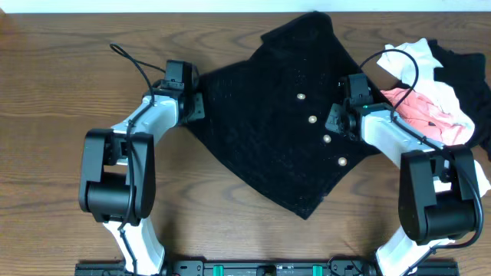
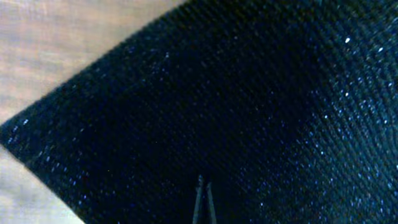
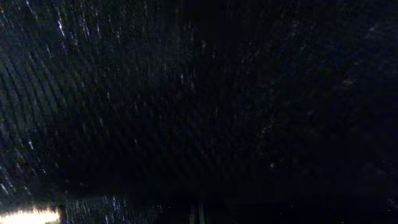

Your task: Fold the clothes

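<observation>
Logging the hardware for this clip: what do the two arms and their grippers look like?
Both match: the left arm and right arm have white links between chunky black joint housings. The left gripper and right gripper are black. A thin black cable loops above each wrist. No markings are legible.

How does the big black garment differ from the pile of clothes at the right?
The black garment lies spread out mid-table; the pile is bunched at the right edge. The garment is all black with pale buttons; the pile mixes pink, white and black. Both are soft clothes on the wooden table.
</observation>
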Motion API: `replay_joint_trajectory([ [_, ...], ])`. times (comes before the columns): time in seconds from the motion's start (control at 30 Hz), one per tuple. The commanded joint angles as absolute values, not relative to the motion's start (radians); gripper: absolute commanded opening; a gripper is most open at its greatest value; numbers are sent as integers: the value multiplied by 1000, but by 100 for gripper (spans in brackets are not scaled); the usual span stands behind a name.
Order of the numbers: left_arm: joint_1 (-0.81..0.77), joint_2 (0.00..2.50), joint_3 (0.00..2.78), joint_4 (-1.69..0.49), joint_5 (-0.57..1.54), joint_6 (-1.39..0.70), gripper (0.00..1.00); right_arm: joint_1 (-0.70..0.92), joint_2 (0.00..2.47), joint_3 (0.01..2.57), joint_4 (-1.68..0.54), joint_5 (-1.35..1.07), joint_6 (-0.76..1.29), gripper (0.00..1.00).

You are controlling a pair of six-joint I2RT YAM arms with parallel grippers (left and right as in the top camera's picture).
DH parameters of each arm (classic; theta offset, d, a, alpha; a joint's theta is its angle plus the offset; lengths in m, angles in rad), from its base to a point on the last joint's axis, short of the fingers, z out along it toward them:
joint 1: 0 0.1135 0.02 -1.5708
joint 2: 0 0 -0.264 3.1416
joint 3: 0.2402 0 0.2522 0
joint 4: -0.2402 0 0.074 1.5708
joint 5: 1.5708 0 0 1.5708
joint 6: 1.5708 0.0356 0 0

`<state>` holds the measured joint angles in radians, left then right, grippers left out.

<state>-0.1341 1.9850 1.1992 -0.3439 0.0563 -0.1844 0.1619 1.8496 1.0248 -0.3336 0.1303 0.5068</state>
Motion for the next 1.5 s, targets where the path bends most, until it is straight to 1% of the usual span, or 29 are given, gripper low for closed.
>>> replay_joint_trajectory([
  [0.0,-130,2091,1105,-501,132,-197,6,157,1835,993,-229,257,491,1],
  [0.1,-130,2091,1105,-600,221,-198,6,157,1835,970,-97,300,473,1],
  [0.27,-131,2091,1105,-741,362,-200,6,157,1861,956,82,303,425,1],
  [0.43,-135,2091,1105,-865,386,-205,6,157,1971,956,217,299,421,1],
  [0.6,-165,2091,1104,-927,386,-221,6,157,2098,957,340,273,394,1],
  [0.87,-247,2091,1102,-923,387,-319,6,154,2122,971,406,246,380,2],
  [1.0,-293,2091,1102,-923,440,-324,6,138,2132,990,417,247,349,2],
  [1.13,-328,2091,1102,-911,445,-333,6,114,2145,1015,423,242,350,2],
  [1.33,-321,2091,1102,-889,444,-358,6,88,2145,1039,422,174,325,3],
  [1.47,-288,2091,1102,-832,442,-361,6,86,2128,1054,392,102,316,6],
])
